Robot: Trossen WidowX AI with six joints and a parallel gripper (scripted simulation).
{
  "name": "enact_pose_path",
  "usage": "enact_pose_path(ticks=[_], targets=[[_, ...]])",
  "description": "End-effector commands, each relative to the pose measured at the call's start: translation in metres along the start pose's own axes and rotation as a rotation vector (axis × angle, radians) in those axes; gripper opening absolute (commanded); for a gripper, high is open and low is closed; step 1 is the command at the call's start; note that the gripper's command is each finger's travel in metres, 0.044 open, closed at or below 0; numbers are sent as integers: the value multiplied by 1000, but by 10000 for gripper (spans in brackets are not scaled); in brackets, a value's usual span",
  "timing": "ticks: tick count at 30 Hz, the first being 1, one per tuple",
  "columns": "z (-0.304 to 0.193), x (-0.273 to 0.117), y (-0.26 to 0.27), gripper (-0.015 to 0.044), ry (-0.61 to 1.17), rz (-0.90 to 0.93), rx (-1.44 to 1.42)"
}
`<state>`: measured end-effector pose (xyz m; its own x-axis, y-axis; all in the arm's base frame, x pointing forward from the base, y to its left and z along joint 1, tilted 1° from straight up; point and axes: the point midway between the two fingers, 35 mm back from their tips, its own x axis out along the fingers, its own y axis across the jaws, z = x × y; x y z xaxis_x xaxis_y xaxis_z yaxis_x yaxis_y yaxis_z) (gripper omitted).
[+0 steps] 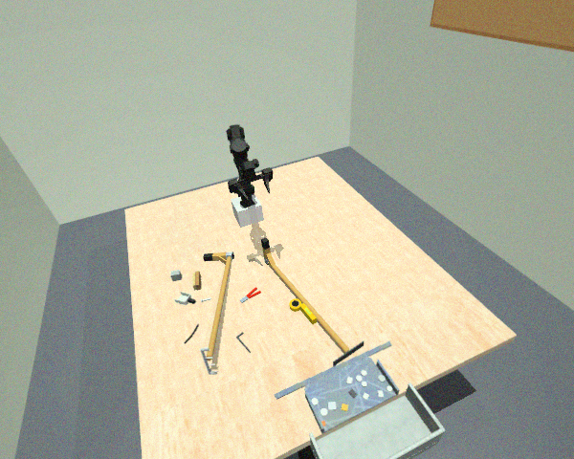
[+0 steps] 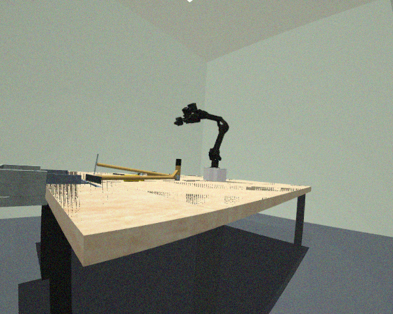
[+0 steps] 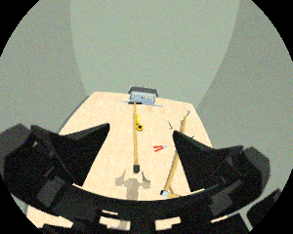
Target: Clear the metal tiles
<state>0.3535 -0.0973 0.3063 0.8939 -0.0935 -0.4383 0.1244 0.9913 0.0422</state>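
Note:
My gripper point(image 1: 257, 193) point(image 2: 179, 122) point(image 3: 142, 131) is open and empty, high above the table near the arm's base. The long scraper point(image 1: 288, 285) point(image 2: 132, 176) point(image 3: 135, 151) lies on the table, its upright black-topped grip point(image 1: 265, 243) point(image 2: 178, 162) point(image 3: 136, 168) toward the arm and its dark blade point(image 1: 348, 353) at the near edge of the plate. The steel bench plate point(image 1: 324, 386) holds several white tiles point(image 1: 332, 404), a dark tile point(image 1: 352, 393) and orange pieces point(image 1: 344, 406). The catch box point(image 1: 376, 429) point(image 2: 17, 182) adjoins the plate's far end; no tiles show in it.
A second long-handled tool point(image 1: 219, 306) point(image 3: 173, 168) with an open frame head lies to one side. A yellow tape-like tool point(image 1: 308, 313) point(image 3: 139, 127) lies against the scraper's shaft. Red-handled pliers point(image 1: 251, 295) point(image 3: 158, 148), a hex key point(image 1: 244, 342) and small blocks point(image 1: 196, 279) lie about.

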Motion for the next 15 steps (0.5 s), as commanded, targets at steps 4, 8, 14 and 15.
enact_pose_path(ticks=[4,8,14,15], targets=[[3,18,-1,440,49,1,-7],[3,29,-2,440,79,3,-8],[1,46,-2,440,125,6,-9],[1,49,-2,440,132,7,-10]])
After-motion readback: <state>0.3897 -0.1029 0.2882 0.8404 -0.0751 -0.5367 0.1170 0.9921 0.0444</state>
